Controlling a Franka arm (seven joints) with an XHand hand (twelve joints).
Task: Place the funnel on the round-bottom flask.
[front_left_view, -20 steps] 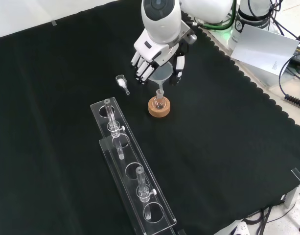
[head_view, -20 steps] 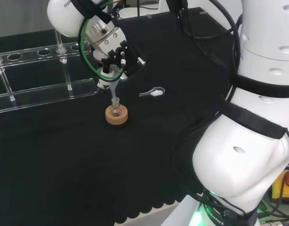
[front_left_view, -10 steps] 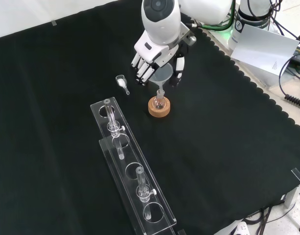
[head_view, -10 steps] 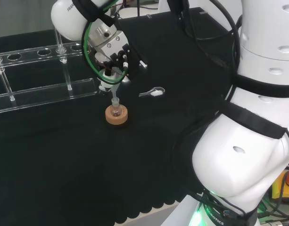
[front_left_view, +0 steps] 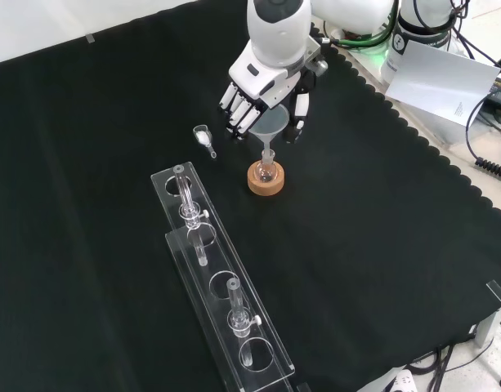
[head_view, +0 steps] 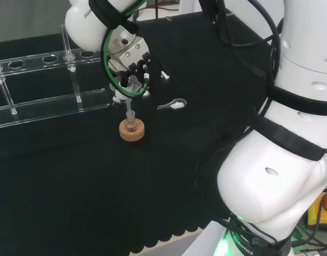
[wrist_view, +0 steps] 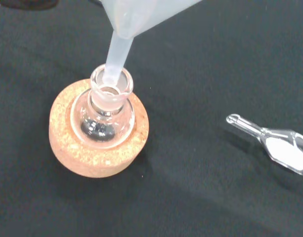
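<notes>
My robot hand (front_left_view: 262,90) hangs above the middle of the counter (front_left_view: 381,245), its black-and-white fingers (front_left_view: 236,110) curled down around the translucent white plastic funnel (front_left_view: 270,126), with the thumb on the funnel's right side in the front view. The funnel's cone sits directly under my palm, between fingers and thumb, and its narrow stem points straight down from there. In the wrist view the stem tip sits inside the mouth of the small clear glass round-bottom flask (wrist_view: 106,111), roughly centred in the neck. The flask stands upright in a round cork ring stand (wrist_view: 97,148), directly below my robot hand.

In the head view the funnel stem (head_view: 129,109) meets the flask neck just above the cork ring, below my wrist. I cannot tell from any view whether the cone's weight rests on the flask or hangs in my fingers.

A small clear plastic scoop (wrist_view: 277,148) with white powder in its bowl lies flat on the black cloth, near the cork ring but apart from it; in the front view it lies to the left of my fingers. A clear acrylic test-tube rack (front_left_view: 221,286) stands nearer the front camera, well apart from the flask, with a few glass tubes upright in it.
</notes>
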